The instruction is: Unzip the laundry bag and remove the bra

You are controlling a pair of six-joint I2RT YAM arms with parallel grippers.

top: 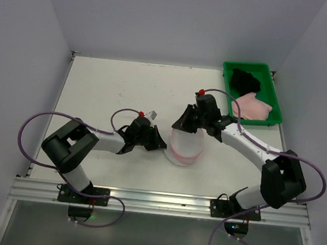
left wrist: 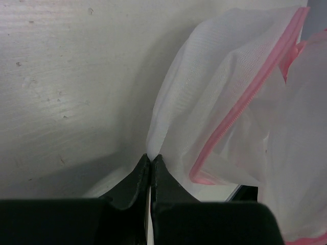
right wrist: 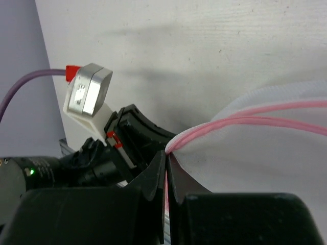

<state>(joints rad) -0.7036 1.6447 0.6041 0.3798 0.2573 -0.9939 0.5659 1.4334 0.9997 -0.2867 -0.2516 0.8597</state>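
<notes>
**Between both tools: a round white-mesh laundry bag point(top: 185, 150) with a pink zip rim, pinched at two edges**

The left tool point(left wrist: 151, 159) is closed tight. Its black fingertips nip a fold of the see-through white mesh right at their ends, and the pink rim curves away up and to this tool's right. The right tool point(right wrist: 167, 153) is also closed, clamped on the pink rim where two pink lines run together into its tips. The mesh billows out to its right. The laundry bag stands puffed up on the white table point(top: 114, 89), with one tool at each side. Well behind the right tool, a green rectangular plastic tray point(top: 253, 65) holds a crumpled black cloth point(top: 245, 81) and a pale pink garment point(top: 253, 105).
</notes>
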